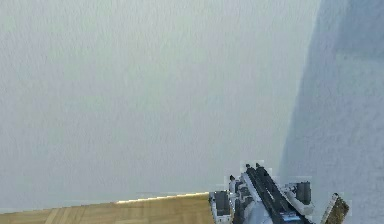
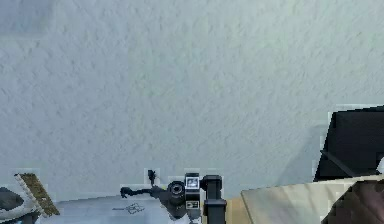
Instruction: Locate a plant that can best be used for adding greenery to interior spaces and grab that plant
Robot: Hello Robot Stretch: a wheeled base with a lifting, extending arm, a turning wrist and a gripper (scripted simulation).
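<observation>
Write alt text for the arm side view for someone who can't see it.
A plain pale wall spans the background. At the bottom middle the robot's dark arm ends in its claw, with wooden floor and a black boxy object to the right.

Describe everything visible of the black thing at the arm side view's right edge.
The black thing is a dark, flat-looking panel with straight edges, cut off by the picture's right edge. It shows before the white wall, just above a pale wood surface; whether it rests on that, and what it is, cannot be told.
</observation>
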